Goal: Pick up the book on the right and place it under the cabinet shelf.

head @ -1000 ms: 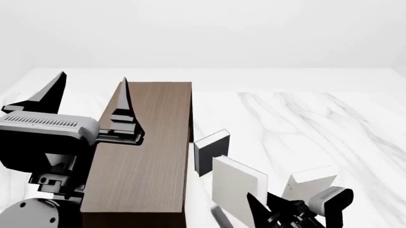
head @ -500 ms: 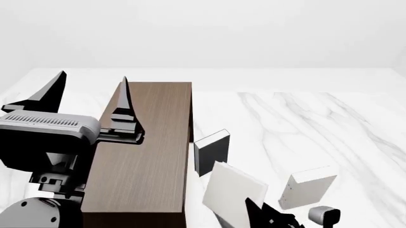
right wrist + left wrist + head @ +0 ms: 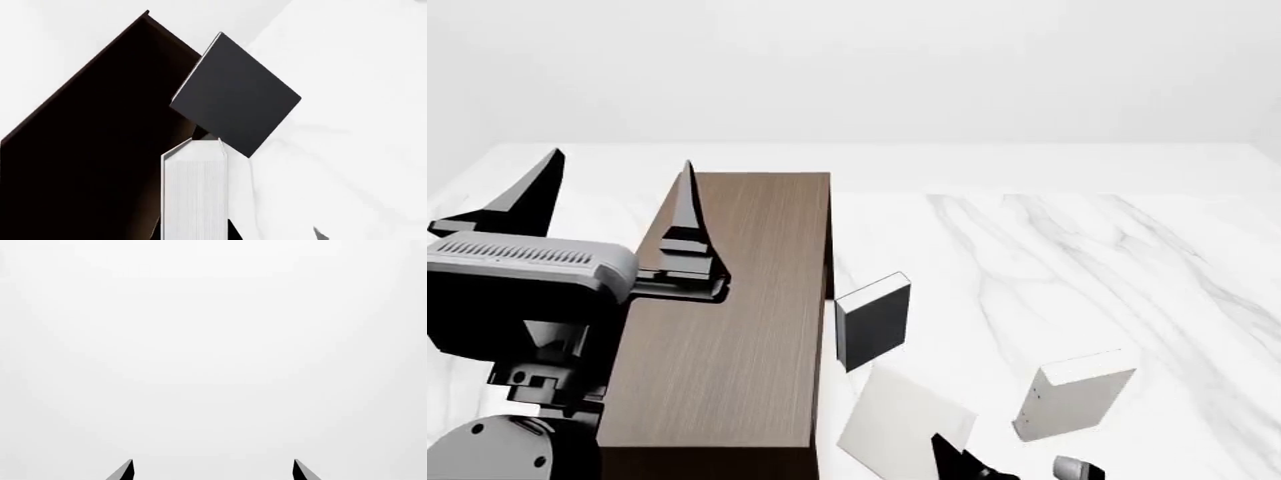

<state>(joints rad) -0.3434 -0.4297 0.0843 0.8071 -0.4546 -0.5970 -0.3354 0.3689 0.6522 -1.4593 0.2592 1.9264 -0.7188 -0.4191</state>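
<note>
In the head view the thin white book (image 3: 901,425) leans tilted at the bottom, close to the open side of the brown cabinet shelf (image 3: 734,320). My right gripper (image 3: 961,462) is shut on its lower right part, mostly cut off by the frame edge. The right wrist view shows the book (image 3: 195,195) edge-on between my right gripper's (image 3: 195,231) fingers (image 3: 233,235), with the cabinet shelf's dark inside (image 3: 87,145) beside it. My left gripper (image 3: 621,162) is held high over the cabinet's left side, open and holding nothing; my left gripper (image 3: 213,471) sees only blank white.
A dark book (image 3: 874,320) stands upright right beside the cabinet's side, just beyond the held book; the dark book (image 3: 233,95) fills the middle of the right wrist view. A thicker white book (image 3: 1074,395) stands to the right on the marble table (image 3: 1068,260).
My right gripper has sunk toward the bottom edge, carrying the white book lower and left, nearer the cabinet's base. The left arm has stayed still.
</note>
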